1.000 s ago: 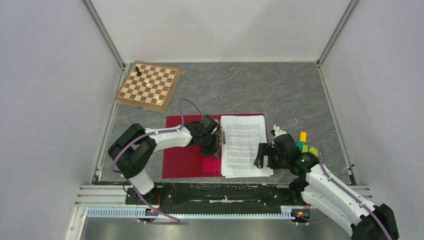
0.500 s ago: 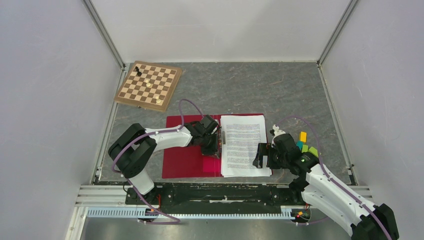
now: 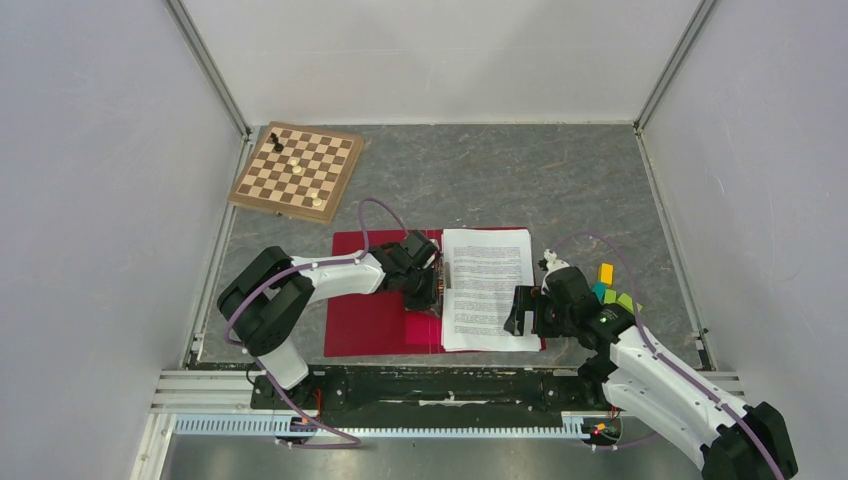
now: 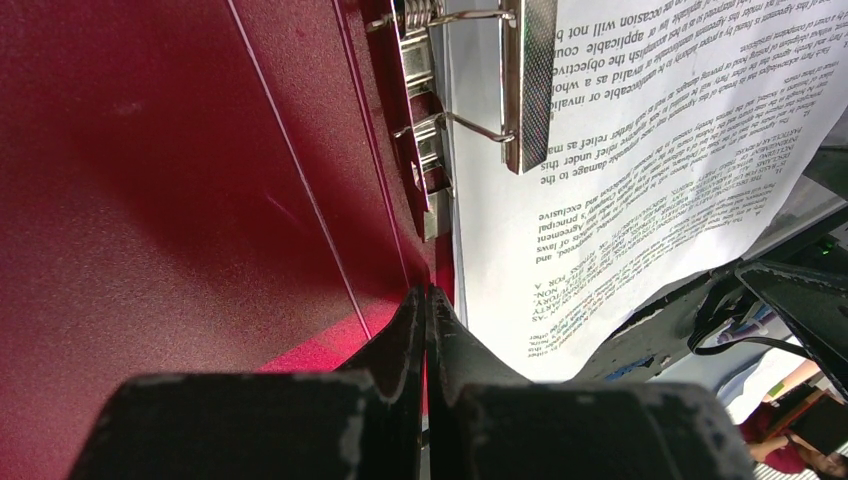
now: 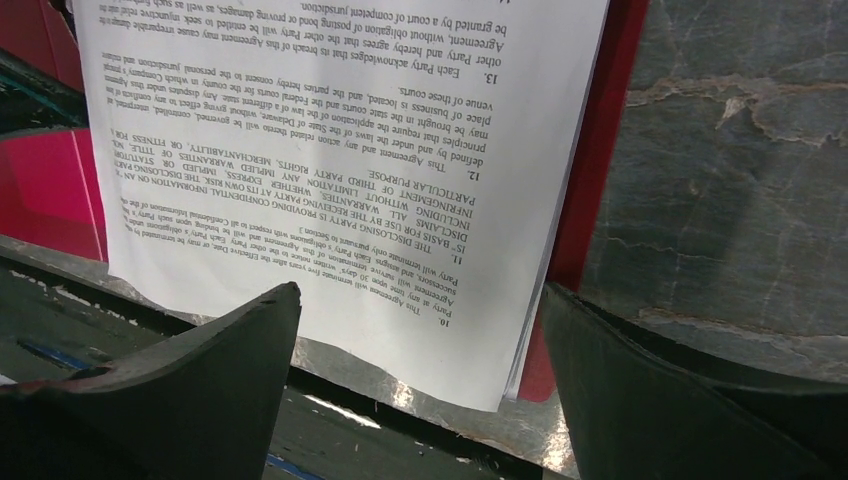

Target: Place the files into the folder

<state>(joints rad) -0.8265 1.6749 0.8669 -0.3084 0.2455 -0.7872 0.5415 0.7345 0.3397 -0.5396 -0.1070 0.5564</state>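
First, folder (image 3: 372, 300): crimson, lay open and flat on the grey stone-patterned table (image 3: 520, 170), close to its near edge. The metal clip mechanism (image 4: 418, 110) ran along the spine.

Next, files (image 3: 487, 290): a stack of white sheets, printed side up, lay on the right half of the folder, just beside the clip. A strip of red showed along the stack's right side. Its near corner reached past the folder's front edge.

Then, left arm: elbow folded back at the left, forearm stretched rightward over the folder's left half, wrist at the spine. The left gripper (image 4: 425, 300) had its fingers pressed together with nothing between them. Its tips sat low at the crease beside the sheets; contact could not be told.

Then, right arm: forearm rose from the near right, wrist level with the stack's near right corner. The right gripper (image 5: 420, 300) had its fingers spread wide, straddling that corner and clasping nothing.

Also, chessboard (image 3: 296, 170): far left, a few pieces on it.

Also, coloured blocks (image 3: 610, 285): yellow, teal and green, just beside the right wrist.
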